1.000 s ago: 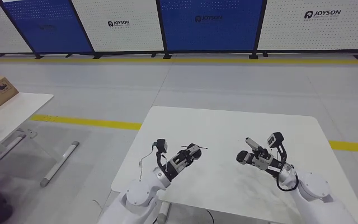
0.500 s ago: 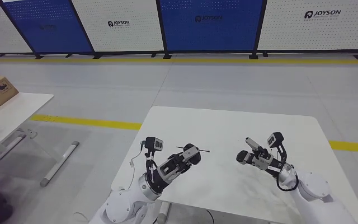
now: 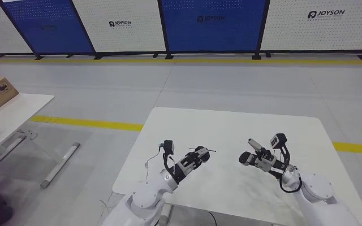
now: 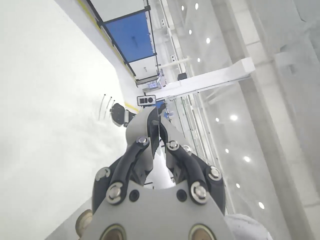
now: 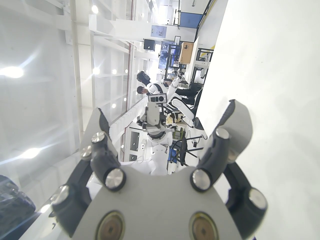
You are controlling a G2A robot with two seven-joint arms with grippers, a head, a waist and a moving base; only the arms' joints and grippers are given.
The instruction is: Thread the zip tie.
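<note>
We're over the white table [image 3: 226,121] now, and the left gripper [image 3: 199,154] is at about 7 o'clock on it, fingers pinched tight on the zip tie [image 3: 205,150]. From above, the tie reads as a thin dark line lying crosswise through the fingertips, one end poking out toward 3 o'clock, the other toward 9 o'clock. Down the left wrist view, the left gripper [image 4: 156,117] shows its two fingers [image 4: 140,126] meeting at the tips with hardly a gap, though we cannot pick out the tie itself among the dark pads there. Off at 3 o'clock from it, well apart, is the right gripper [image 3: 249,152], around 5 o'clock on the table and aimed back toward 9 o'clock at its partner. It is spread wide, one finger toward 12 o'clock, the other toward 6 o'clock, only air between them. The right wrist view backs that up: the right gripper [image 5: 166,108] has its fingertips [image 5: 233,106] far apart, touching neither tie nor tabletop, with the left gripper framed in the gap farther off. Beyond the table at 12 o'clock stand blue and white panels [image 3: 212,25], and a yellow floor line [image 3: 85,121] runs out toward 9 o'clock
</note>
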